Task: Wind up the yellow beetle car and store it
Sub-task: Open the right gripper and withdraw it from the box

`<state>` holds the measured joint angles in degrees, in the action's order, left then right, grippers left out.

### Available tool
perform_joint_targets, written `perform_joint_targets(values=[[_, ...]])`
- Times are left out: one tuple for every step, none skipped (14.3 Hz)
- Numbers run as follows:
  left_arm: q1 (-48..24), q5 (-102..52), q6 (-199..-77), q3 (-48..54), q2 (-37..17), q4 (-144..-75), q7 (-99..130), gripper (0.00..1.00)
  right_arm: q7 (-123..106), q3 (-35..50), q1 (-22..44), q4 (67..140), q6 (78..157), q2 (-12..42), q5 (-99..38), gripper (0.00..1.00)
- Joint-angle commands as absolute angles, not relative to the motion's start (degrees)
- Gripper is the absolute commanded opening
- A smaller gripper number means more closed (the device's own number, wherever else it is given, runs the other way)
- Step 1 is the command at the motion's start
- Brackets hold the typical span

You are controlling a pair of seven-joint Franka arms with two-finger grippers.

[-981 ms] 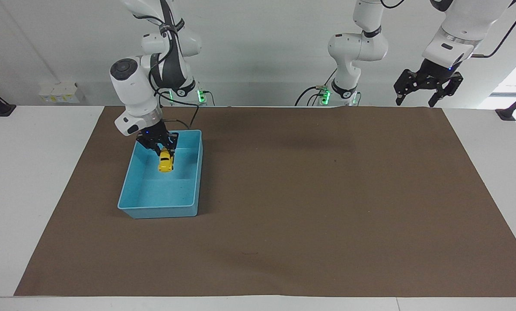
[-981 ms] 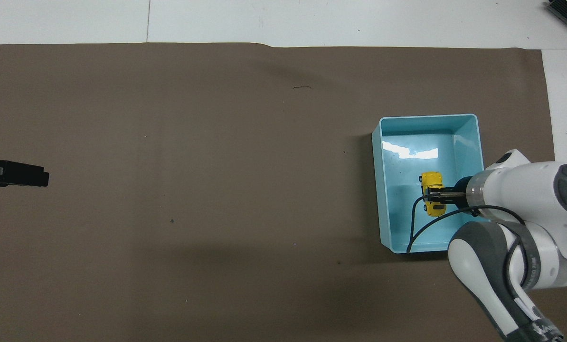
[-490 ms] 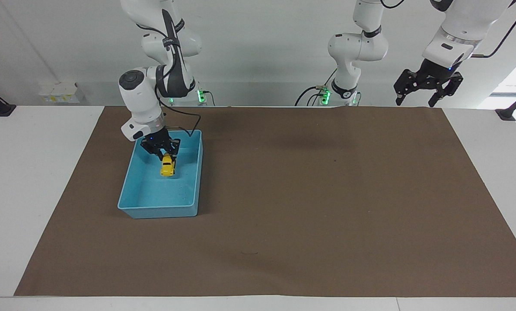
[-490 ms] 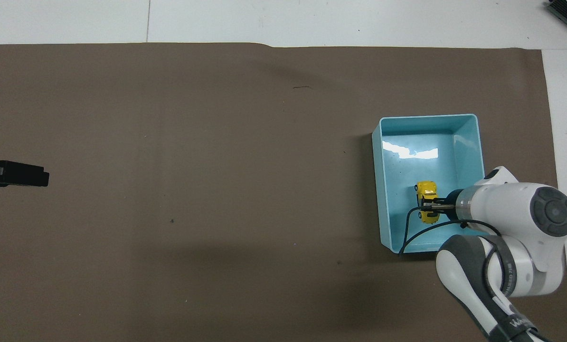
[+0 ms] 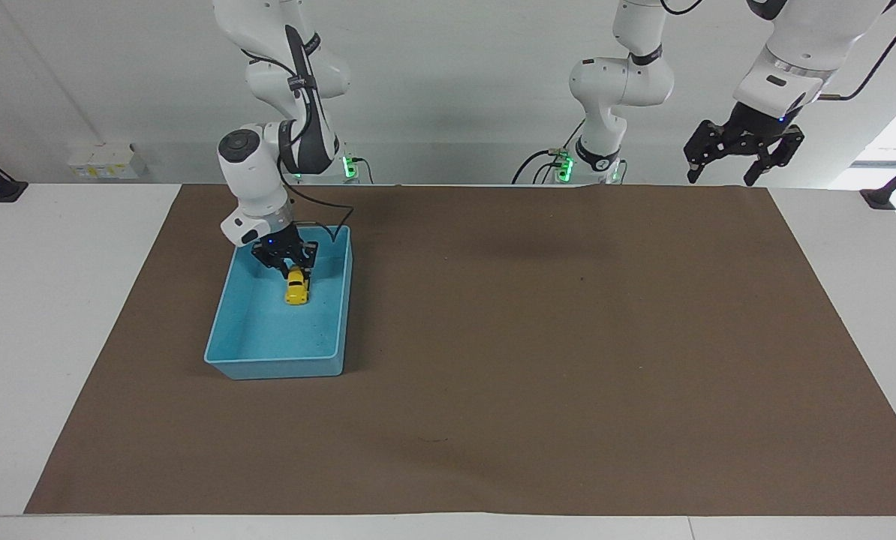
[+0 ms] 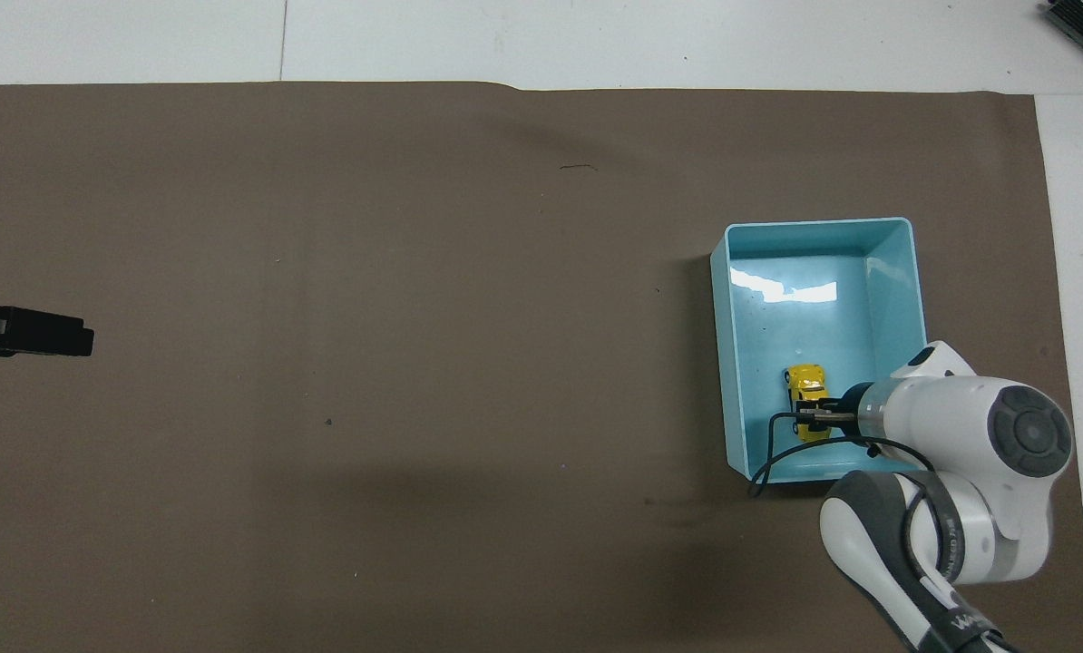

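Note:
The yellow beetle car (image 5: pixel 296 288) is low inside the light blue bin (image 5: pixel 275 367), in the half nearer the robots, nose pointing away from them. My right gripper (image 5: pixel 293 268) reaches down into the bin and is shut on the car's rear end. In the overhead view the car (image 6: pixel 804 384) sticks out from under the right gripper (image 6: pixel 812 418), inside the bin (image 6: pixel 732 363). My left gripper (image 5: pixel 722 174) waits open and empty, raised over the mat's edge at the left arm's end; its tip shows in the overhead view (image 6: pixel 43 332).
A brown mat (image 5: pixel 538 337) covers most of the white table. The bin stands on it toward the right arm's end. A black cable (image 6: pixel 773 444) hangs from the right wrist over the bin's near corner.
My right gripper has lowered the car deeper into the bin and drawn it a little toward the robots. The left arm has not moved.

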<state>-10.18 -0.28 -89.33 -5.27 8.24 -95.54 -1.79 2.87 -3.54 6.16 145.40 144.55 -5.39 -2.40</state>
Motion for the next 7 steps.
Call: perform_joint_targets(values=[[-9.32, -0.35, -88.24, -4.83, 8.53, -94.92, -2.20, 1.00, 0.70, -3.25, 6.15, 146.16, 145.28, -5.98, -3.87, 1.00], [-9.32, -0.26, -88.16, -4.83, 8.53, -94.92, -2.20, 1.00, 0.53, -3.25, 6.76, 145.81, 145.11, -6.06, -3.87, 1.00], [-9.32, -0.35, -88.15, -4.83, 8.53, -94.92, -2.20, 1.00, 0.44, -3.25, 6.77, 144.85, 144.41, -6.41, -3.87, 1.00], [-9.32, -0.35, -88.15, -4.75, 8.53, -94.92, -2.20, 1.00, 0.61, -3.25, 6.77, 143.54, 142.58, -6.68, -3.87, 1.00], [-9.32, -0.35, -88.15, -4.83, 8.53, -94.92, -2.20, 1.00, 0.62, -3.25, 6.77, 141.87, 140.56, -6.77, -3.78, 1.00], [-9.32, -0.35, -88.15, -4.75, 8.53, -94.92, -2.20, 1.00, 0.53, -3.25, 5.98, 139.42, 138.28, -6.59, -3.78, 1.00], [-9.32, -0.35, -88.15, -4.83, 8.53, -94.92, -2.20, 1.00, 0.35, -3.25, 5.54, 136.78, 135.64, -6.24, -3.26, 1.00]])
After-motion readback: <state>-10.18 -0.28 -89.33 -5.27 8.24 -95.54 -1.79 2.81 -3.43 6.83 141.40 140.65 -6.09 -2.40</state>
